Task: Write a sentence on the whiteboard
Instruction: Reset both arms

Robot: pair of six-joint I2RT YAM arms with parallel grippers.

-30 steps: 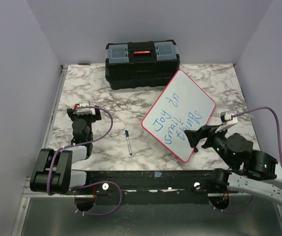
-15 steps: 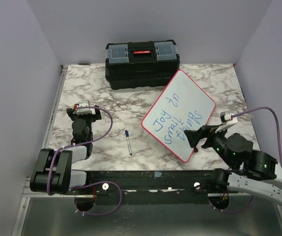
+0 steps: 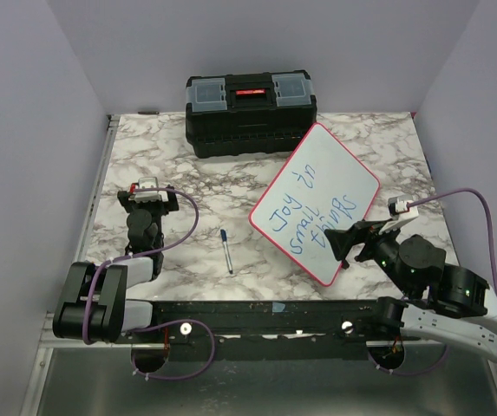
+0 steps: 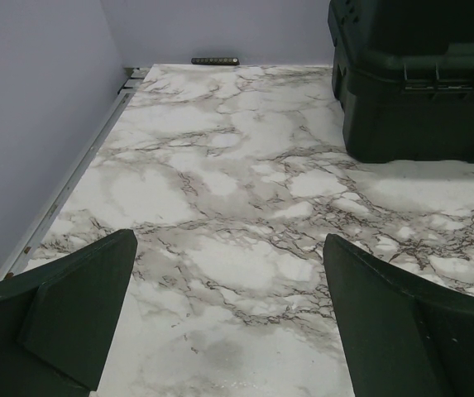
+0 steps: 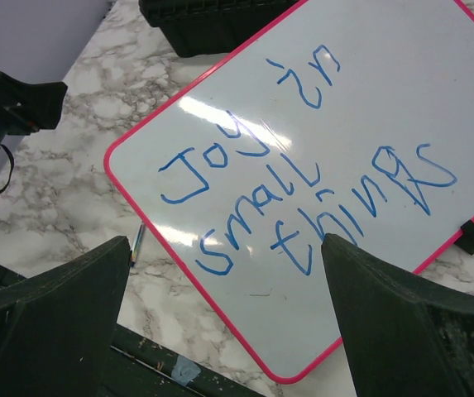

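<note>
The whiteboard [image 3: 317, 195] lies tilted on the marble table, pink-rimmed, with "Joy in small things" written on it in blue; in the right wrist view the whiteboard [image 5: 319, 165] fills most of the picture. A blue marker pen [image 3: 226, 250] lies loose on the table left of the board; its tip pokes out by the board's rim [image 5: 137, 244]. My right gripper [image 3: 352, 238] hovers over the board's near corner, open and empty [image 5: 224, 273]. At the table's left, my left gripper [image 3: 147, 198] is also open with only marble between its fingers [image 4: 228, 273].
A black toolbox [image 3: 250, 113] stands at the back of the table, also at the right in the left wrist view [image 4: 418, 83]. Purple walls close in the left, back and right. A black rail [image 3: 257, 314] runs along the near edge.
</note>
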